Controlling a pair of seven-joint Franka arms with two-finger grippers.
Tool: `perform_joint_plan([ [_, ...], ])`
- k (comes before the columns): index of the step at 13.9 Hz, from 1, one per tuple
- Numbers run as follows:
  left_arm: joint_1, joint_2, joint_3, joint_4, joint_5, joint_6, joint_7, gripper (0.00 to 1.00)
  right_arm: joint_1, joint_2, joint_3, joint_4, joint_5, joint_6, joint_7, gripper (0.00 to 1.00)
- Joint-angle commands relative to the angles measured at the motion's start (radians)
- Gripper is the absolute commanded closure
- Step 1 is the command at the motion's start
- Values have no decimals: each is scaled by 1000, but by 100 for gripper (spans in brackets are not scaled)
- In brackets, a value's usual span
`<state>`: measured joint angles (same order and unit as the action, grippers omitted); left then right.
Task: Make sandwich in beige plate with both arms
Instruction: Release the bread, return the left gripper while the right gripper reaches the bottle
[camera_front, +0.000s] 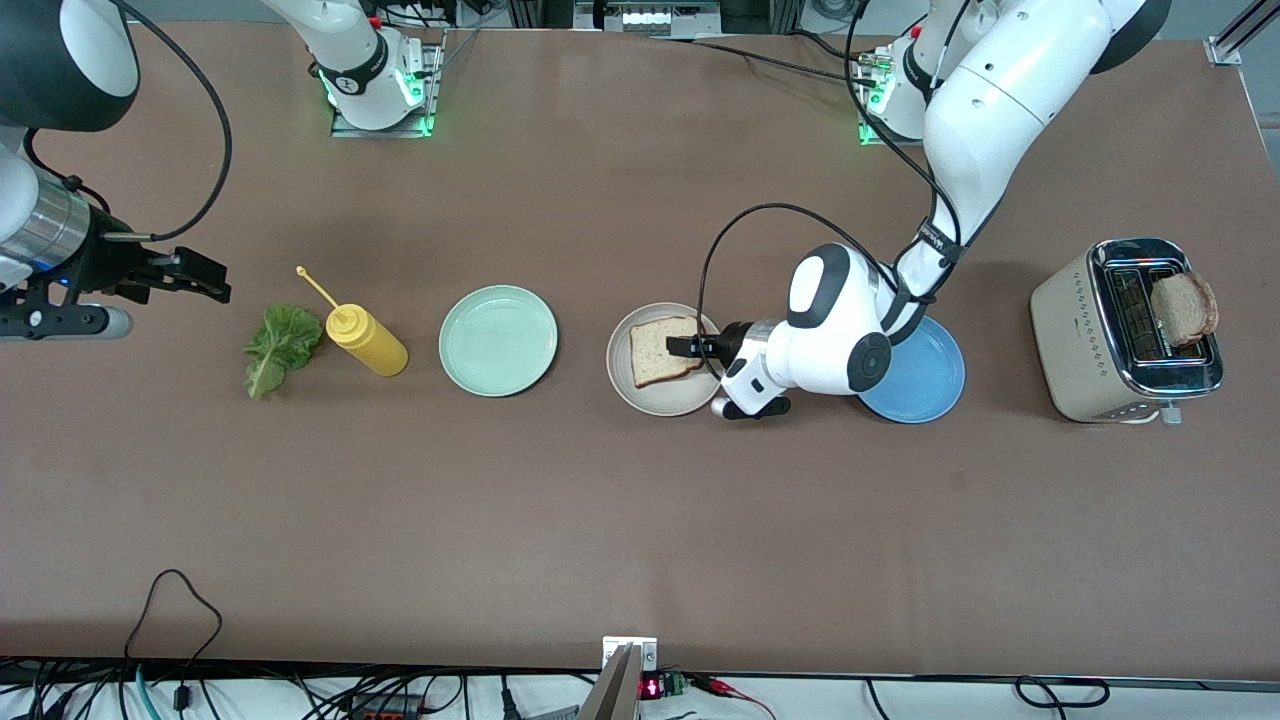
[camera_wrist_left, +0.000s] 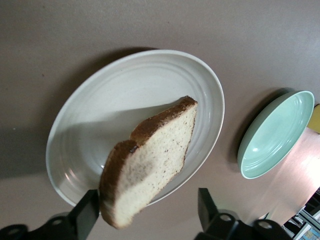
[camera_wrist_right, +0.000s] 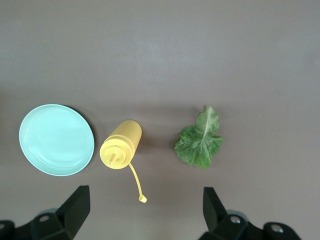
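Observation:
One tan toast slice (camera_front: 660, 351) lies in the beige plate (camera_front: 640, 396); in the left wrist view the toast slice (camera_wrist_left: 150, 160) tilts over the beige plate (camera_wrist_left: 125, 90), its raised edge against one finger (camera_wrist_left: 86, 215). My left gripper (camera_front: 690, 347) (camera_wrist_left: 147, 196) is open at the plate's rim. A second toast slice (camera_front: 1184, 308) stands in the toaster (camera_front: 1090, 340). The green lettuce leaf (camera_front: 278, 349) (camera_wrist_right: 200, 141) lies on the table toward the right arm's end. My right gripper (camera_front: 207, 279) (camera_wrist_right: 145, 192) is open and empty, up over the table beside the lettuce.
A yellow mustard bottle (camera_front: 366, 341) (camera_wrist_right: 121, 145) lies between the lettuce and the mint green plate (camera_front: 498, 340) (camera_wrist_right: 56, 139) (camera_wrist_left: 277, 134). A blue plate (camera_front: 925, 385) lies partly under the left arm, between the beige plate and the toaster.

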<state>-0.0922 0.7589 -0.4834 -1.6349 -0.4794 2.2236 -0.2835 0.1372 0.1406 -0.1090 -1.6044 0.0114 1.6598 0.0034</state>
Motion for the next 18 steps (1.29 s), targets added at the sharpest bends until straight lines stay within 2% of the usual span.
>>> perform_joint_plan([
  [1, 5, -55, -4, 1, -10, -28, 20, 0, 5, -6, -1, -69, 10, 27, 12, 0],
  [3, 28, -102, -3, 7, -10, -88, 20, 0, -7, -22, -1, -152, 10, 63, 4, 0],
  [4, 29, -142, 21, 6, -8, -119, 20, 0, -22, -24, -1, -188, 9, 89, -2, 0],
  [6, 17, -215, 115, 6, 16, -201, 39, 0, -45, -24, -1, -253, 9, 147, -5, 0],
  [9, 25, -292, 222, 10, 163, -283, 141, 0, -54, -55, 0, -354, 7, 272, -31, 0],
  [12, 29, -367, 357, 18, 272, -323, 306, 0, -108, -104, 21, -469, 10, 391, -227, 0],
  [13, 32, -386, 406, 42, 297, -335, 348, 0, -146, -119, 38, -500, 13, 417, -308, 0],
  [15, 32, -406, 486, 127, 305, -442, 351, 0, -220, -148, 71, -560, 24, 469, -533, 0],
  [16, 32, -421, 514, 153, 309, -478, 350, 0, -240, -150, 71, -581, 62, 482, -622, 0],
  [18, 32, -461, 569, 208, 381, -521, 348, 0, -283, -144, 72, -633, 232, 526, -861, 0],
])
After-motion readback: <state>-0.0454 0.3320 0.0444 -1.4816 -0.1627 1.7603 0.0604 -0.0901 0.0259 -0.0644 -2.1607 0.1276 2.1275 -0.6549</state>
